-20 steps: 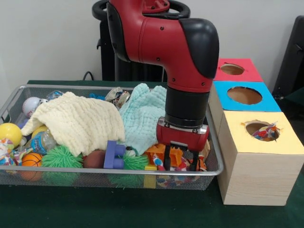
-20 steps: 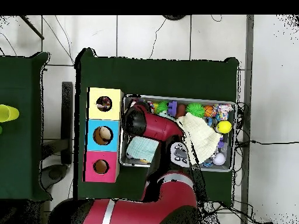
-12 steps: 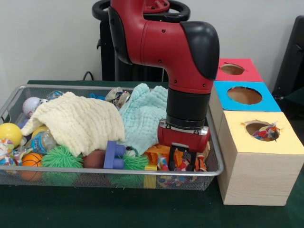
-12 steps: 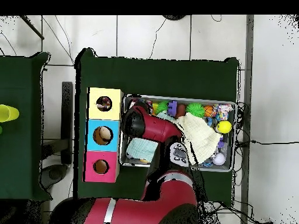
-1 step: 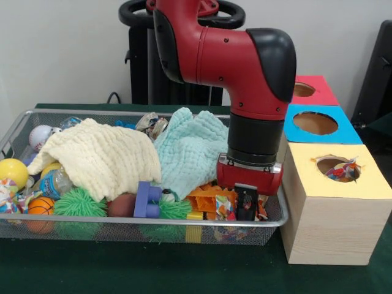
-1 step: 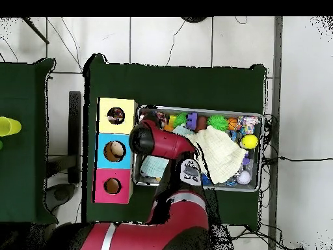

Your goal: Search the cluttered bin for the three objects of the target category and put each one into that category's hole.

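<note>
At the right end of the wire bin (image 5: 18,125), your front view shows the gripper (image 5: 246,205) lowered among the clutter, right beside the yellow-topped box (image 5: 343,184). Its black fingers (image 5: 247,202) stand close against a bright wrapped item patterned in red, yellow and blue (image 5: 223,207), but you cannot tell whether they are parted or clamped on it. An orange plastic toy (image 5: 205,197) lies just left of that item. A similar multicoloured piece (image 5: 344,170) shows inside the yellow box's hole. Behind it stand the blue-topped box (image 5: 318,125) and the red-topped box (image 5: 309,90). Across the bin you see a cream knitted cloth (image 5: 98,156), a mint cloth (image 5: 190,150), a green spiky ball (image 5: 79,202), a purple block (image 5: 147,201) and a yellow ball (image 5: 12,173).

From overhead, you see the red arm (image 6: 162,140) covering the bin's end (image 6: 140,114) nearest the three boxes (image 6: 115,150), hiding the gripper. The cream cloth (image 6: 220,153) spreads over the middle, with the yellow ball (image 6: 248,141) beyond it.
</note>
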Controlling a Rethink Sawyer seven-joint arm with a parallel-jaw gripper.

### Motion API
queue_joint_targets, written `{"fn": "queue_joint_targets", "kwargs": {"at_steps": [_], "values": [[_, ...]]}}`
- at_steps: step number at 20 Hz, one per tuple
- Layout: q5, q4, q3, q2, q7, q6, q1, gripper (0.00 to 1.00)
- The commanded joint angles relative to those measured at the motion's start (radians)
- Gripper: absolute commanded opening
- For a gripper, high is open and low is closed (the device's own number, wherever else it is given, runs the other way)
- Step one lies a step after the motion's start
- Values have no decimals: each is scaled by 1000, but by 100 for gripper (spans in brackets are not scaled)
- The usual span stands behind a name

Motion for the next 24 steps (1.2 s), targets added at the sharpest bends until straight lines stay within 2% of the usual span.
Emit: {"fn": "queue_joint_targets", "kwargs": {"at_steps": [1, 3, 4, 6, 8, 12, 18, 24], "values": [[22, 29, 27, 5, 188, -2, 21, 0], [12, 89, 31, -88, 188, 40, 15, 0], [10, 127, 10, -166, 182, 95, 28, 0], [13, 166, -10, -269, 171, 181, 44, 0], [16, 184, -26, -335, 165, 239, 59, 0], [22, 189, -57, -393, 173, 302, 89, 0], [28, 194, -69, -411, 195, 319, 112, 0], [34, 177, -135, -455, 234, 400, 185, 0]]}}
